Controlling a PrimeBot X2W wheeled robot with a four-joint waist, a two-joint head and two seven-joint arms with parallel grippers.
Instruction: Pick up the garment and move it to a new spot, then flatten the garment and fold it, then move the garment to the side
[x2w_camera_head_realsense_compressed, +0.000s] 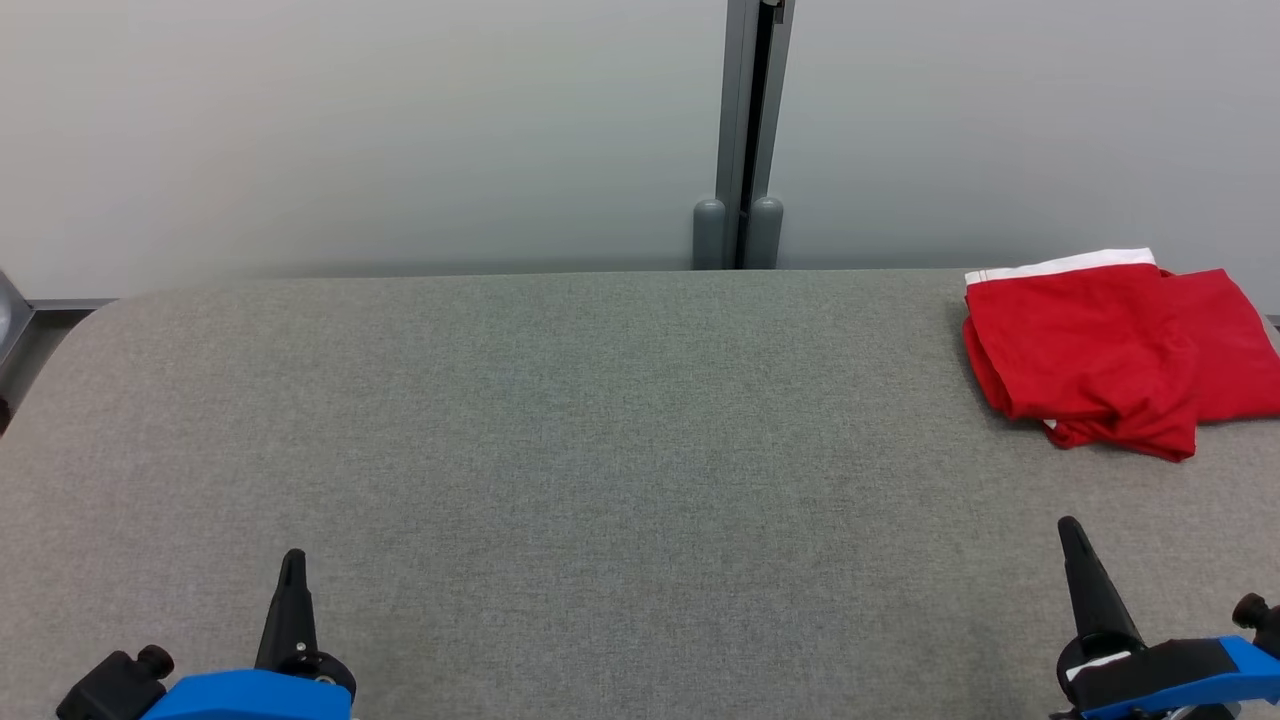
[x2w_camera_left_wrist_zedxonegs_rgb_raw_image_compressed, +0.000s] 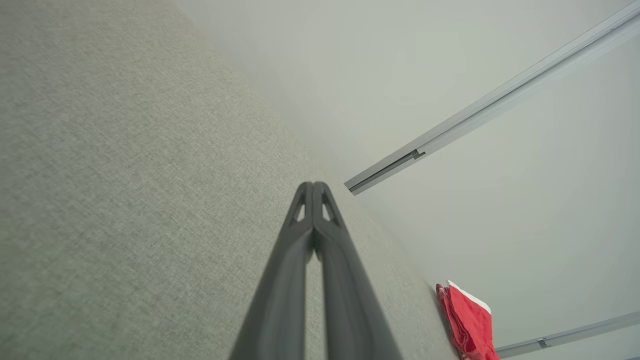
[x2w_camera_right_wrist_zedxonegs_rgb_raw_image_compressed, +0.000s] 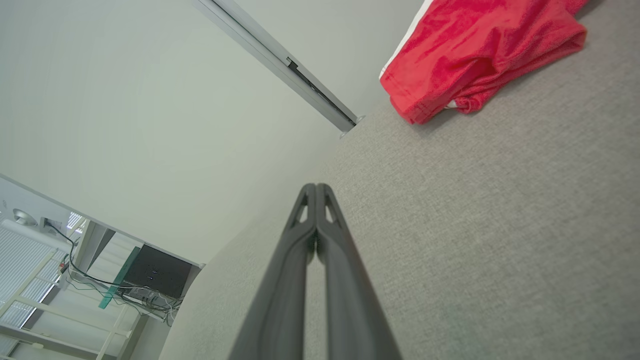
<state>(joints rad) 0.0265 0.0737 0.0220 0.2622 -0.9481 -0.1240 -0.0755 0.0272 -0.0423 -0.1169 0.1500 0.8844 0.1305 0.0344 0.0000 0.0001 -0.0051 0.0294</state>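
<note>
Open ground: grey cloth table (x2w_camera_head_realsense_compressed: 600, 450), flat fabric across left and middle, near edge to far edge
Obstacle, far right: folded red garment (x2w_camera_head_realsense_compressed: 1090, 350), low heap by the far edge
Back limit: pale wall (x2w_camera_head_realsense_compressed: 350, 130) just behind the far edge, grey post (x2w_camera_head_realsense_compressed: 745, 130) upright at its middle
Right lane: bare fabric between right gripper (x2w_camera_head_realsense_compressed: 1068, 528) and garment, the two apart

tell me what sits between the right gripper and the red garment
Only bare grey fabric tabletop lies between the shut right gripper and the red cloth garment with its white band; the head view shows it.
</note>
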